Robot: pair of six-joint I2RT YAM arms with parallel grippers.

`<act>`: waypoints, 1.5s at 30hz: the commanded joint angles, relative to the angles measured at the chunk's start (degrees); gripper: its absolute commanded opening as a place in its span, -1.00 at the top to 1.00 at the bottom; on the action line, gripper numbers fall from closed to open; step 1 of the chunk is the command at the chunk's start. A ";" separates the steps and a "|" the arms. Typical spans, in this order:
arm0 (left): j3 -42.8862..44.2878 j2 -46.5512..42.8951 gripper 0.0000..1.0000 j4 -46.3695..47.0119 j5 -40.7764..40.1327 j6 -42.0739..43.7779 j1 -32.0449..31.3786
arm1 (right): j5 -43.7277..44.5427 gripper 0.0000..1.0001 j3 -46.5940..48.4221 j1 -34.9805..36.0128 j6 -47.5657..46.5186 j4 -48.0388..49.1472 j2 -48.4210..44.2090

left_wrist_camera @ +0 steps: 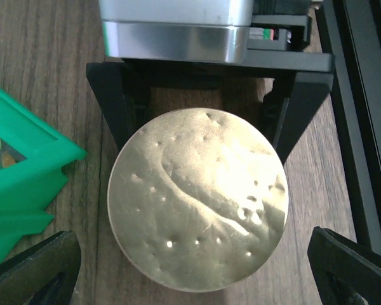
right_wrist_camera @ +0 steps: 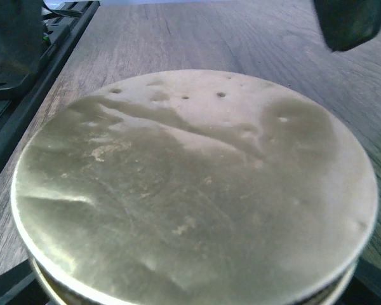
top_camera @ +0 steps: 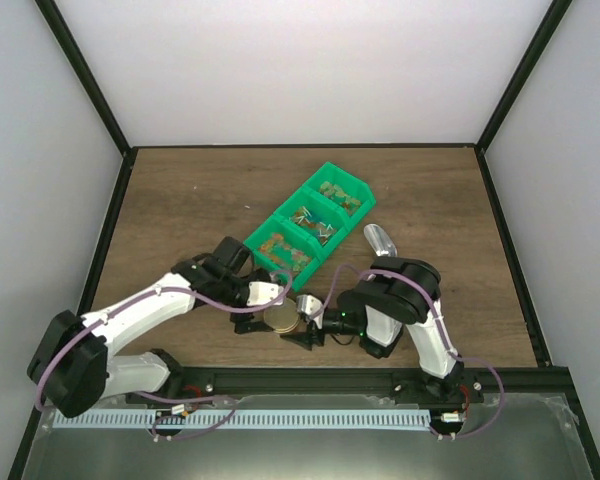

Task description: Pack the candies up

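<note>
Firstly, at the left of the overhead view the white left arm (top_camera: 145, 305) reaches in over the brown wooden table (top_camera: 180, 195) towards the middle. Its left gripper (left_wrist_camera: 192, 254) stands wide apart: the wrist view shows the black fingers (left_wrist_camera: 32, 270) out in the two bottom corners, clear of everything and holding nothing. Between and beyond them sits a round gold-coloured metal tin (left_wrist_camera: 197, 203), upright on the wood with its lid on; the lid is shiny, dented and dotted with small pits. The right gripper (left_wrist_camera: 204, 147) comes at the tin from the other side. Its black fingers (left_wrist_camera: 124, 108) straddle the tin, closed against its two sides, though the lid's rim hides the pads themselves. From the right wrist the lid fills nearly the whole picture. Just beyond the tin lies a long green plastic tray (top_camera: 288, 201), set at a slant and split into a row of compartments. The candies (top_camera: 288, 250), tiny sweets of orange, yellow, green and red, lie loose in those compartments. Just beside the tray's right edge a shiny metal scoop (top_camera: 380, 240) lies on the table. Farthest right is the black and white right arm (top_camera: 405, 285), bent back towards the tin
</note>
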 commanded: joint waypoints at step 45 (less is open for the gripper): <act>-4.37 1.24 -1.00 27.81 -9.04 -39.43 -0.75 | 13.14 -0.39 0.19 -4.35 5.30 1.89 0.94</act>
